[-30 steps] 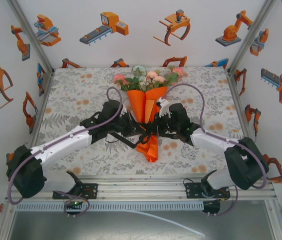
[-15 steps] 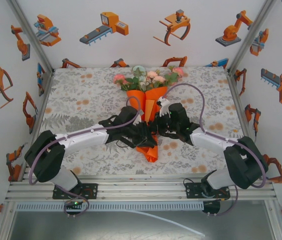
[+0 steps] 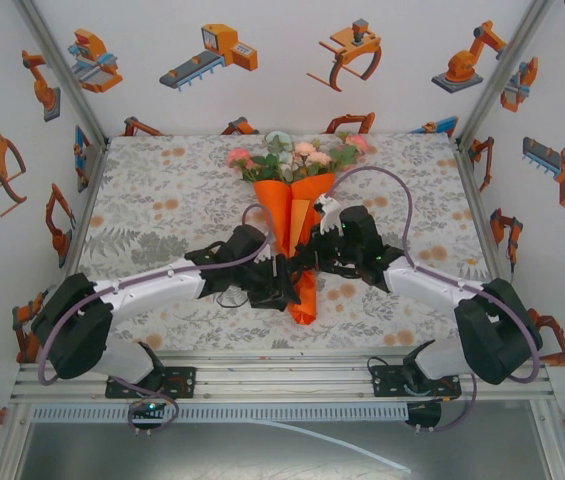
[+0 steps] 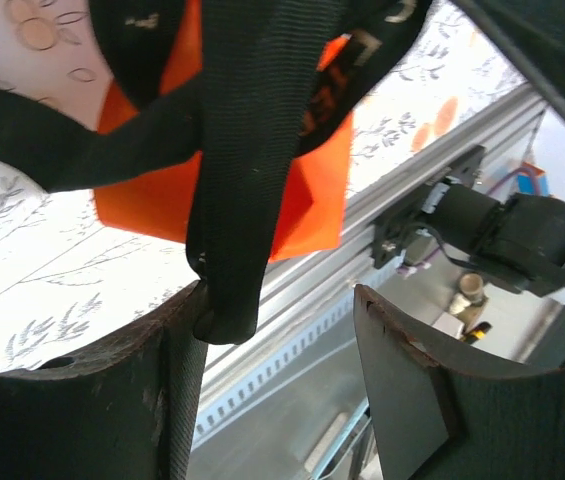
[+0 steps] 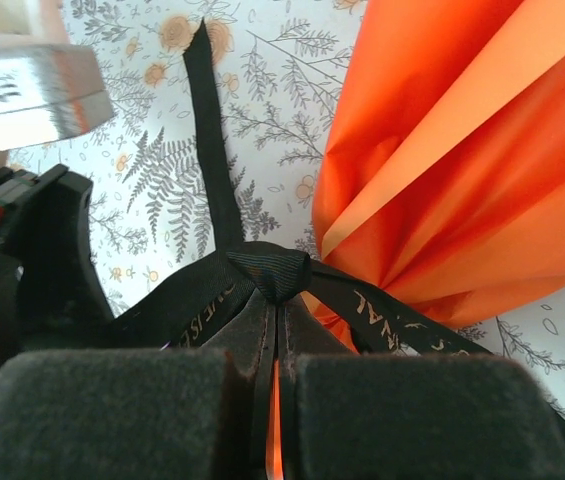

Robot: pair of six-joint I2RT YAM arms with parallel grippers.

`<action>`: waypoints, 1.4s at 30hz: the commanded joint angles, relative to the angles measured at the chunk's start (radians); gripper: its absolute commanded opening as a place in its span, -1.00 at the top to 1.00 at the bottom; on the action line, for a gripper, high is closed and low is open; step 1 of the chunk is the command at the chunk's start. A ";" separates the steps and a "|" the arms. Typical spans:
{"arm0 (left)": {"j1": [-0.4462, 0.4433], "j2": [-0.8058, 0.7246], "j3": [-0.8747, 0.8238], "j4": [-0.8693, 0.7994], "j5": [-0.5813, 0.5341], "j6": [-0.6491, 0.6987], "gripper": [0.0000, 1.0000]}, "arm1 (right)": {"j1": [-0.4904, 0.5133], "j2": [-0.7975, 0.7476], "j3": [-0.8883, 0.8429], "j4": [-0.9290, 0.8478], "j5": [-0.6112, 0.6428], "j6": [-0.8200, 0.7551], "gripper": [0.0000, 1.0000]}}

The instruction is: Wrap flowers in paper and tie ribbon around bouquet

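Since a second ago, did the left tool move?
Yes. The left tool slid toward the bouquet's narrow end, and came a little nearer the front rail. Its jaws opened too.

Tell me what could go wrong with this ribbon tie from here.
1. The left gripper stands open with the ribbon hanging loose between its jaws; the strand may slip and the loop slacken.
2. The right gripper pinches the ribbon close beside the paper; a hard pull could crease or tear it.
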 commanded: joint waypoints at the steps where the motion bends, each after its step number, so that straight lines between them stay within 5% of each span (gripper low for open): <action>1: -0.007 -0.016 -0.009 -0.002 -0.029 0.040 -0.13 | 0.013 -0.025 0.000 0.007 -0.019 -0.017 1.00; 10: -0.008 -0.074 -0.009 0.018 -0.017 0.094 0.12 | 0.014 -0.039 0.002 -0.012 -0.006 -0.033 1.00; 16: -0.009 -0.118 0.015 -0.165 -0.125 0.195 -0.12 | 0.014 -0.044 -0.003 -0.015 -0.011 -0.037 1.00; 30: 0.013 -0.318 -0.036 -0.156 -0.256 0.287 -0.26 | 0.019 -0.046 0.003 -0.013 -0.043 -0.063 1.00; 36: 0.120 -0.305 0.007 -0.085 -0.327 0.043 -0.10 | 0.049 -0.018 0.027 -0.003 -0.060 -0.125 1.00; 42: 0.193 -0.176 0.062 0.059 -0.227 -0.196 -0.13 | 0.073 0.027 0.067 0.002 -0.090 -0.161 1.00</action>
